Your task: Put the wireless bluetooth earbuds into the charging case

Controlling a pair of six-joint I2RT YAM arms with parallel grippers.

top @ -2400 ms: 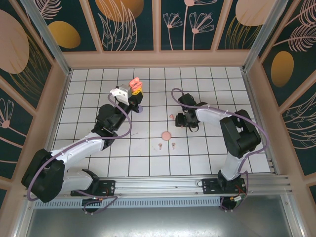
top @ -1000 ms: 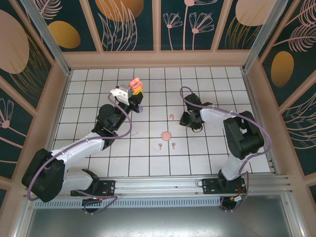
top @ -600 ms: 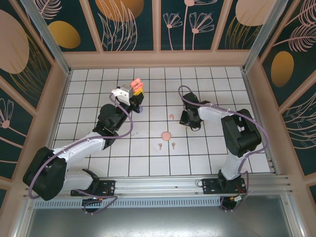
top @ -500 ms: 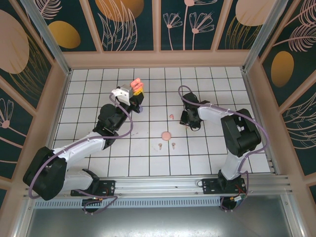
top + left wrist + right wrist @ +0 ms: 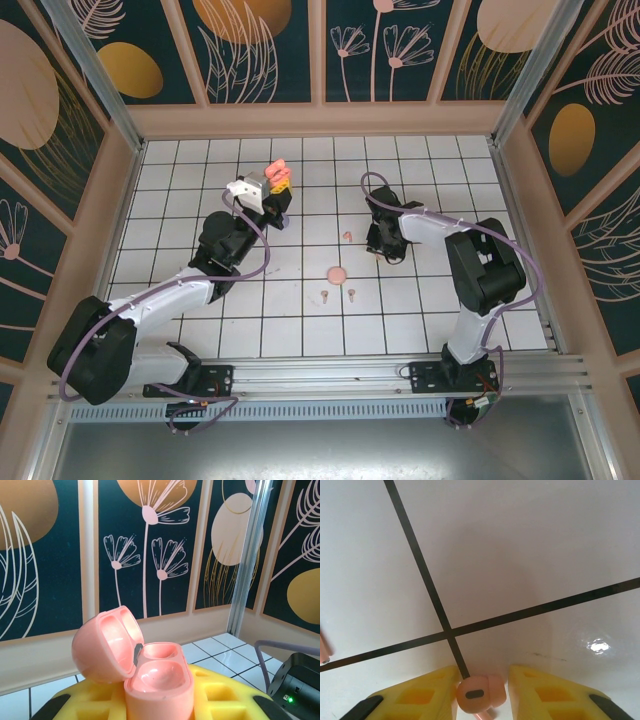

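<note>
Left gripper: raised off the tiled floor. Its yellow pads are closed on the base of the open case, which stands upright between them.

Open case: coral pink, with the lid swung back toward 10 o'clock. Both moulded wells face up. In the overhead view it sits at 11 o'clock from the round case, well apart from it.

Right gripper: low over the floor, at 2 o'clock from the round case in the overhead view. The jaws are drawn in narrow on either side of a pink earbud. The left pad touches the earbud, and a sliver of tile shows beside the right pad. I cannot tell whether the grip is firm.

Pink earbud: its rounded head has a dark oval slot facing the wrist camera. It lies just below a crossing of two grout lines.

Lone earbud: on the floor at 9 o'clock from the right gripper, near it.

Two earbuds: on the floor at 7 and 5 o'clock from the round case, apart from each other.

Round case: a flat pink puck lying between the lone earbud and the two earbuds.
</note>
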